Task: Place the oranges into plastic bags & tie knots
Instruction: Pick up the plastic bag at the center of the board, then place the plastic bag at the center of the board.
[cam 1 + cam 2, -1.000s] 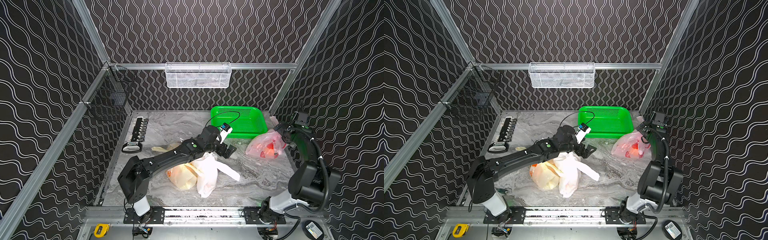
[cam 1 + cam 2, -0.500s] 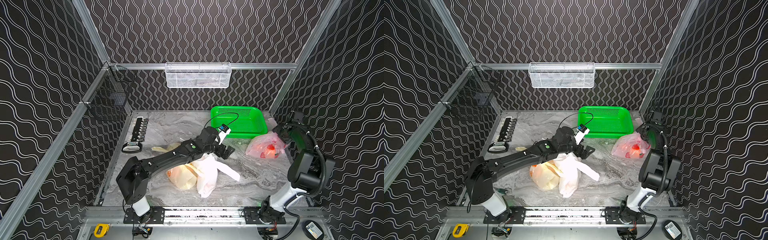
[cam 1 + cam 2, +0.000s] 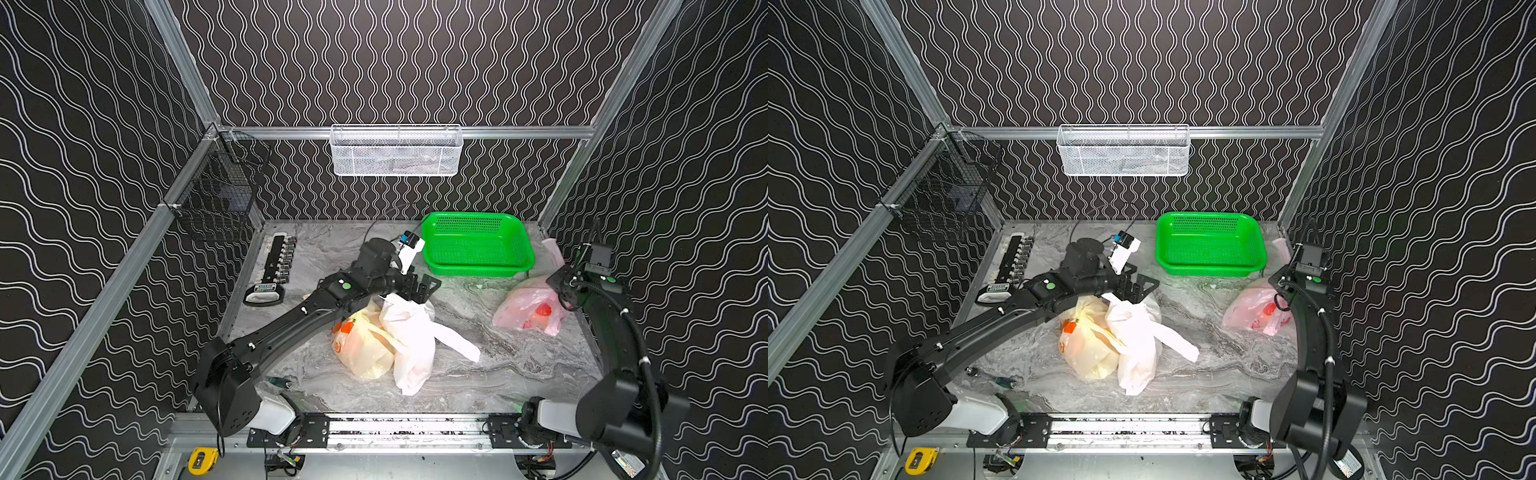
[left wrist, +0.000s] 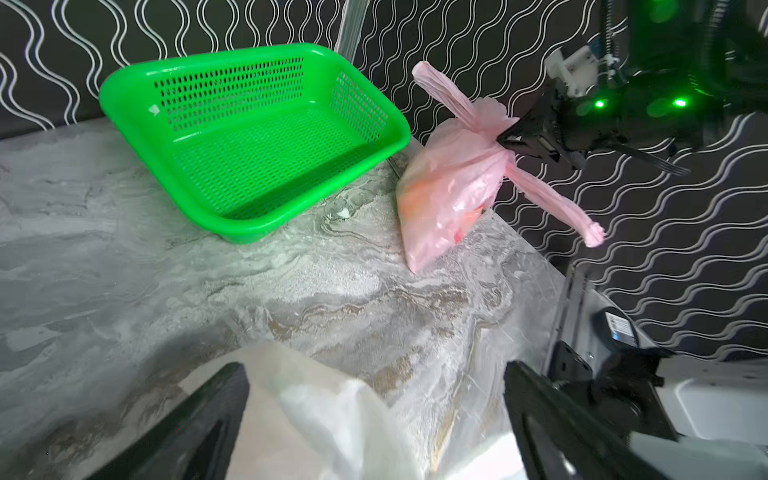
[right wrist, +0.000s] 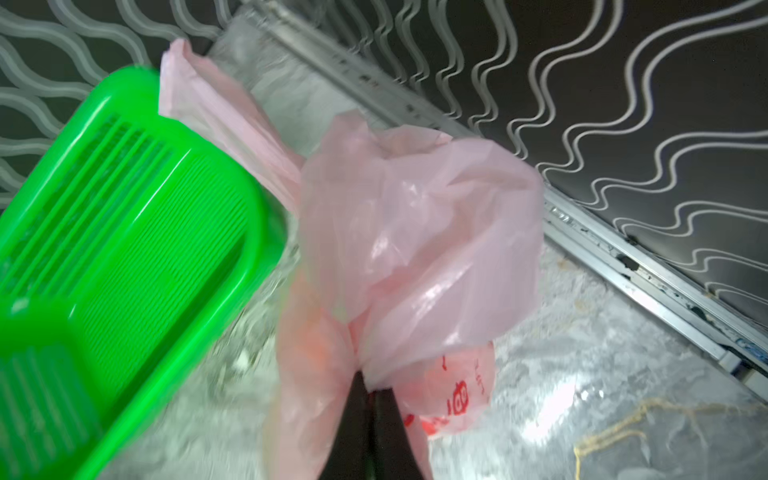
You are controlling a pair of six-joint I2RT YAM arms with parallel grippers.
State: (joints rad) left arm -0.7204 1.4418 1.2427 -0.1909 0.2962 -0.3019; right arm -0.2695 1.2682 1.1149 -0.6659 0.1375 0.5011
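Now: R fingers (image 5: 353,424) pinched on neck of pink bag (image 3: 528,307), mid-right of frame; L fingers (image 4: 199,415) wide, over white bag (image 3: 409,332).

Near the centre of both top views, the left arm (image 3: 299,326) and white bag (image 3: 411,332) cover part of the yellow bag (image 3: 361,353). The oranges (image 4: 419,195) are only a blurred glow through the pink bag (image 4: 453,166), too vague to count.

Green basket (image 3: 478,249), white mesh bin (image 3: 397,151), black wire cage (image 3: 216,199), tape measure (image 3: 198,459)
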